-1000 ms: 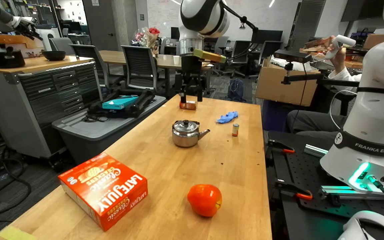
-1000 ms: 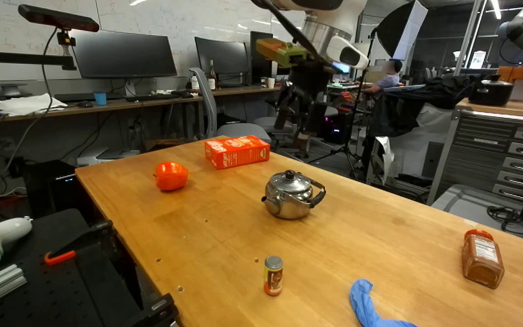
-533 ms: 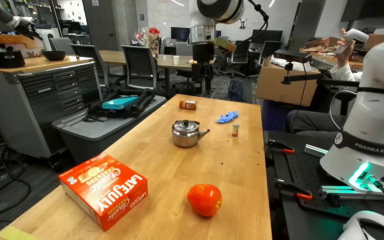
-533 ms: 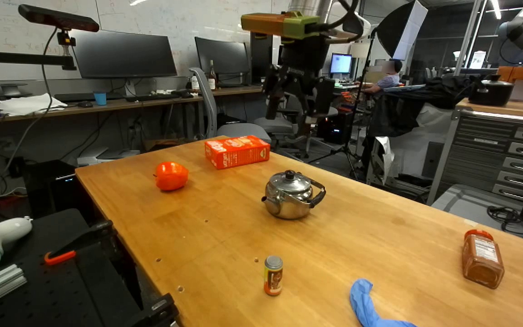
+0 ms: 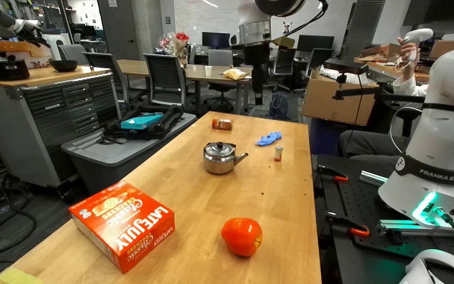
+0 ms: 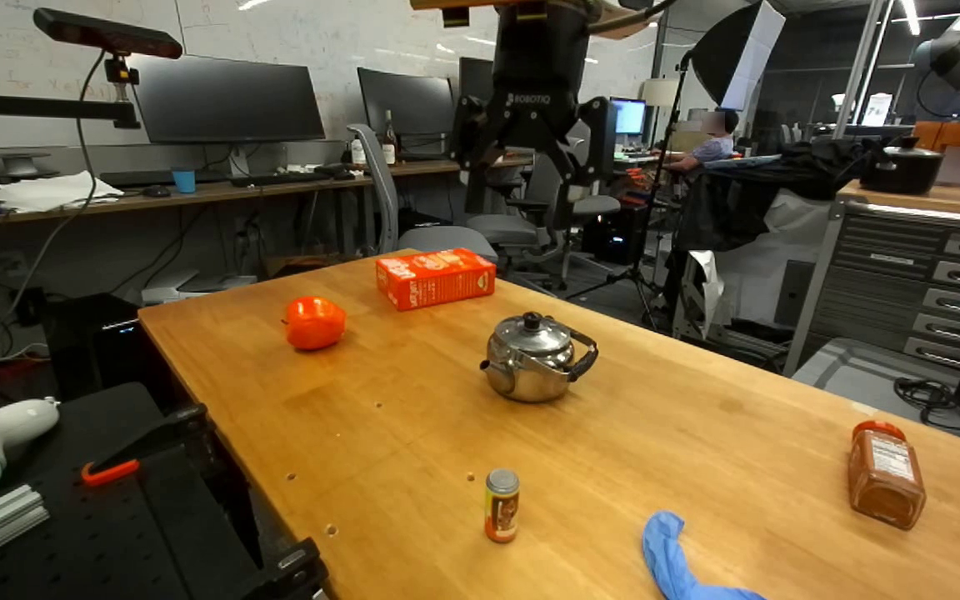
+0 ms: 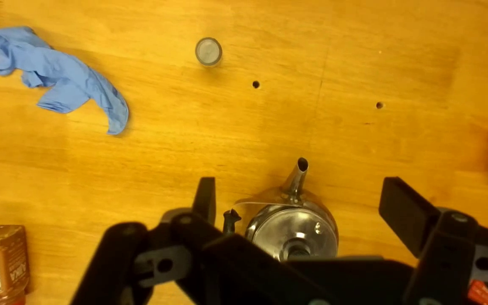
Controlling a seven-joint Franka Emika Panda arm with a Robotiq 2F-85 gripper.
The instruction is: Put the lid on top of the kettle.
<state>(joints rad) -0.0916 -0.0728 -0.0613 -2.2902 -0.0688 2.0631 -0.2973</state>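
Seeing in an exterior view the end effector (image 5: 258, 98) hanging edge-on high over the surface (image 5: 195, 203), and the kettle (image 5: 218, 165) standing well below it, bearing the lid (image 5: 214, 150) on top. Finding in an exterior view the fingers (image 6: 476, 192) standing wide apart, the kettle sitting below and well clear of them, and the cracker box (image 6: 437, 281) and orange-red fruit (image 6: 314, 323) lying lower. Spotting in the wrist view the kettle showing underneath, between the fingers (partly hidden by the end effector), the blue glove (image 7: 64, 76) and small upright canister (image 7: 208, 51) resting farther out ahead, and the jar (image 7: 0, 258) lying off to one side.
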